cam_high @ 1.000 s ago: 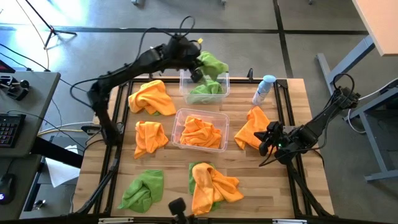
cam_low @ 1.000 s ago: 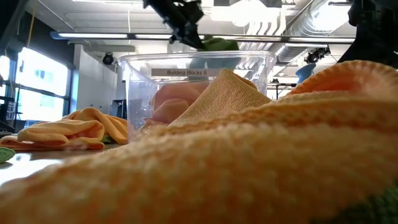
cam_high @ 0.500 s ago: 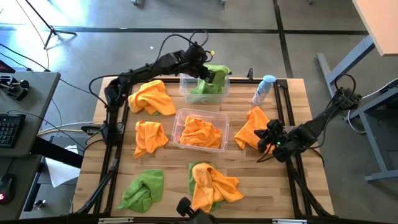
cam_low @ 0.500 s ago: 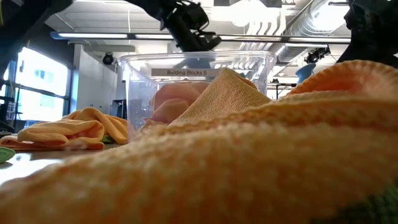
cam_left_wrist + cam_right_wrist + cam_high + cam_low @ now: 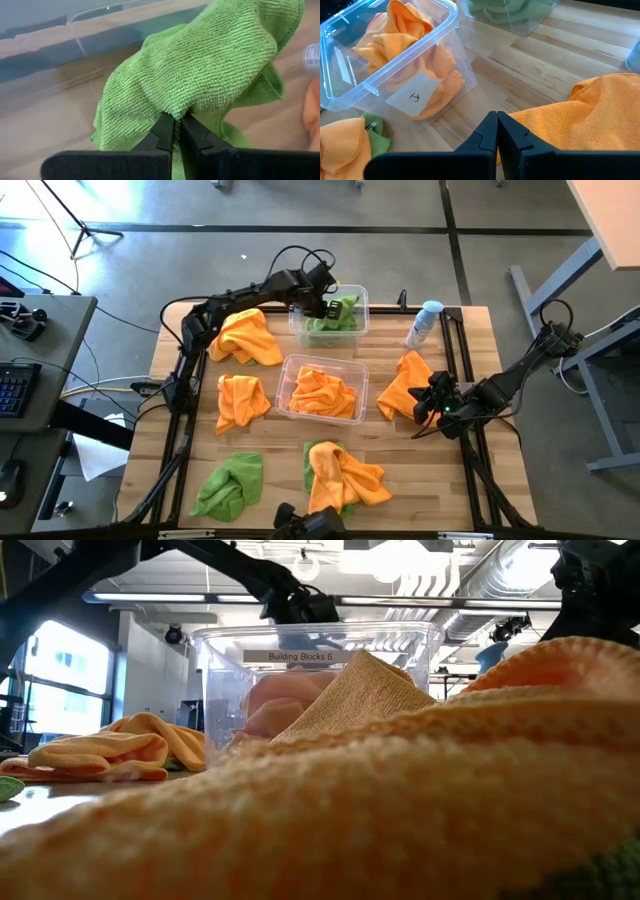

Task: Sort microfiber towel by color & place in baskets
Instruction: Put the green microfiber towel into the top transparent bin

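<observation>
Green towel bunched inside the far basket, pinched between the pressed fingers of the left pincer — orange towels heaped in the near basket. Right pincer pressed together at the edge of an orange towel on the table, gripping nothing visible.

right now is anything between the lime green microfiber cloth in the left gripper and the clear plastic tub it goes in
Nothing visible. The left gripper is shut on the lime green cloth, already over the far clear tub that holds green cloth.
</observation>
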Controlling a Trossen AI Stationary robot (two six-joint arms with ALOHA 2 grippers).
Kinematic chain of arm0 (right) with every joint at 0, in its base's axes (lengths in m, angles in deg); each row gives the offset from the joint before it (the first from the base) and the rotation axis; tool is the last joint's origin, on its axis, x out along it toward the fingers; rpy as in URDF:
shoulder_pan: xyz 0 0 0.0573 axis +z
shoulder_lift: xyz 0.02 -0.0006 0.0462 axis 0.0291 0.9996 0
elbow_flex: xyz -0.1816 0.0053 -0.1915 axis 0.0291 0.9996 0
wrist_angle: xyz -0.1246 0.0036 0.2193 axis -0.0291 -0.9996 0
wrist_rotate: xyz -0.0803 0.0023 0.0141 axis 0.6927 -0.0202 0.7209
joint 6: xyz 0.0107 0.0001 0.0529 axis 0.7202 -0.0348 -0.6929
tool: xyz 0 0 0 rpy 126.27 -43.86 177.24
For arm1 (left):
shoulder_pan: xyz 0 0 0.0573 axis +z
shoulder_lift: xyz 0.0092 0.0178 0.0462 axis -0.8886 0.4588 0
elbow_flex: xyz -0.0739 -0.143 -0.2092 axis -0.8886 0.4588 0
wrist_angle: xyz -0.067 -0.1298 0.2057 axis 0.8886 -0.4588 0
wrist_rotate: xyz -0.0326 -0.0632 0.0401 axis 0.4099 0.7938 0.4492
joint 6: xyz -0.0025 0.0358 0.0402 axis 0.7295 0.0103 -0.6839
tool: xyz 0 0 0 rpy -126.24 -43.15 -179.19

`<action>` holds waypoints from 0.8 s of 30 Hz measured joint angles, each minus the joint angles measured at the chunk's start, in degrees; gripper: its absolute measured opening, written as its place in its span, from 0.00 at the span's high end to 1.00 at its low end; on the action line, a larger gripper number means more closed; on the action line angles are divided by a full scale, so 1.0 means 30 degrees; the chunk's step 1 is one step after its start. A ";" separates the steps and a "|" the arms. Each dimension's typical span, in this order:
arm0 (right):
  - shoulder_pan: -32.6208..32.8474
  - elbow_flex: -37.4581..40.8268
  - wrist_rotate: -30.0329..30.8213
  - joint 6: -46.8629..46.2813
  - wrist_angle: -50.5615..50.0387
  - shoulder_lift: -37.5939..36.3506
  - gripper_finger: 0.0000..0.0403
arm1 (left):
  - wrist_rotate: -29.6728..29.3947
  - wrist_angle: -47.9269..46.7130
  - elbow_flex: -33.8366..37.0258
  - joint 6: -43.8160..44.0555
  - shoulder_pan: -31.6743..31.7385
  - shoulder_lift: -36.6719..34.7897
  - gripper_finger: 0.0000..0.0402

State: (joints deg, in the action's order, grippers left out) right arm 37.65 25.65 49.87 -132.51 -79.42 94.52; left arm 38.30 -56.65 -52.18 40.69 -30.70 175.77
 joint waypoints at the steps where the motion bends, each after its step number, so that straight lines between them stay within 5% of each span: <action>1: 0.0000 0.0000 -0.0004 0.0072 0.0000 0.0000 1.00 | -0.0001 0.0020 0.0000 -0.0002 -0.0009 0.0003 1.00; 24: 0.0000 0.0000 -0.0920 0.0804 0.0002 0.0007 1.00 | 0.1161 0.2489 0.0000 -0.1193 -0.0874 -0.0027 0.77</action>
State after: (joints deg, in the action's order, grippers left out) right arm 37.65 25.65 47.11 -130.10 -79.42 94.54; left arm 41.79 -49.18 -52.18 37.11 -33.33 175.69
